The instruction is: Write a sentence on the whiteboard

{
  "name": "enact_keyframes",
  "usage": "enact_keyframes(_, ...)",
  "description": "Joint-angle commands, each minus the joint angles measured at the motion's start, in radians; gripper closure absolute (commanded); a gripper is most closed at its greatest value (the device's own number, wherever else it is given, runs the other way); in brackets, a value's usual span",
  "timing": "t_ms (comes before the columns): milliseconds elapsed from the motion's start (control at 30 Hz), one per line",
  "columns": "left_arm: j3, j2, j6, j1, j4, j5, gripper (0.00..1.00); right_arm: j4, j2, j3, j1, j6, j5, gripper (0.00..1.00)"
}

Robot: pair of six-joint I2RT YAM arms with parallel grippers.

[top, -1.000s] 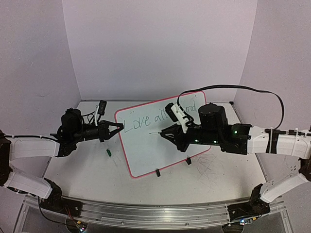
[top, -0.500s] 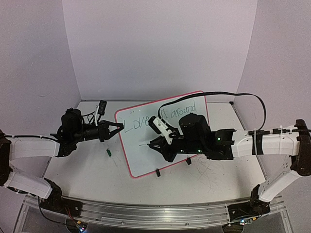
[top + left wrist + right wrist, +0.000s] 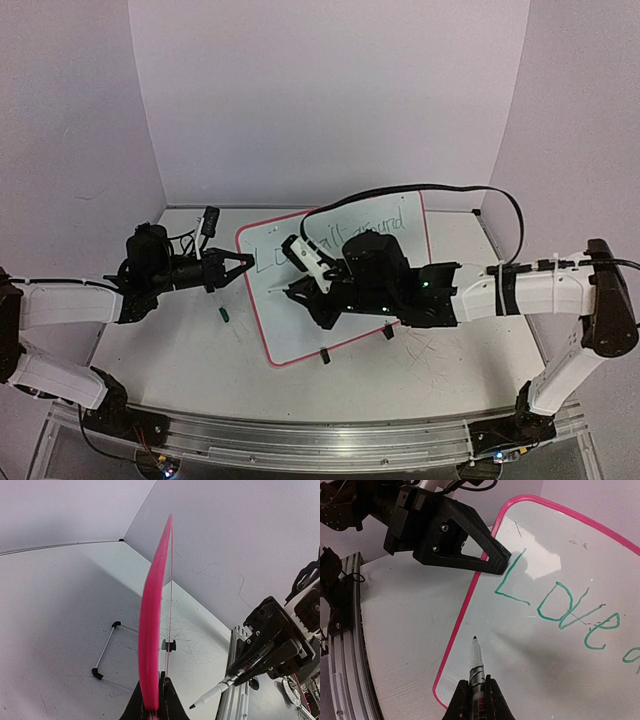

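Top external view shows a big, shiny white whiteboard [image 3: 295,330] with a thin pink rim and round corners. It stands propped up at a slant in the middle of the scuffed white table [image 3: 150,350]. A thin green handwritten sentence [image 3: 380,220] runs along its far side, and the right arm hides some of the words. The black plastic left claw [image 3: 248,264] is clenched on the board's left rim, one finger above and one below. The black right claw [image 3: 295,292] is squeezed tight around a slim white marker [image 3: 477,667] with a black pointed tip. That tip sits over the smooth board just inside the left rim, below the big green L; I cannot tell if it touches. Two small black clips [image 3: 325,356] stick out from the near rim. A tiny green cap [image 3: 224,314] lies on the table just left of the board. Grey scribbles [image 3: 430,345] mark the table on the right. A second ago the right claw was over the right half of the board; now it has slid across to the left side, close to the left claw. The left arm and the board have not moved. Bare table lies open in front of the board, and plain walls close in the back and both sides.
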Motion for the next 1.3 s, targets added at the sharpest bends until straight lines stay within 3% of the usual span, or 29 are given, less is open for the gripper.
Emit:
enact_keyframes(0,-0.004,0.017,0.071,-0.001,-0.079,-0.055,1.0,0.034,0.026,0.046,0.011,-0.009,0.04,1.0)
enact_keyframes(1267,-0.002,0.024,0.088,-0.001,-0.085,-0.056,1.0,-0.009,0.094,0.047,0.023,0.029,0.103,1.0)
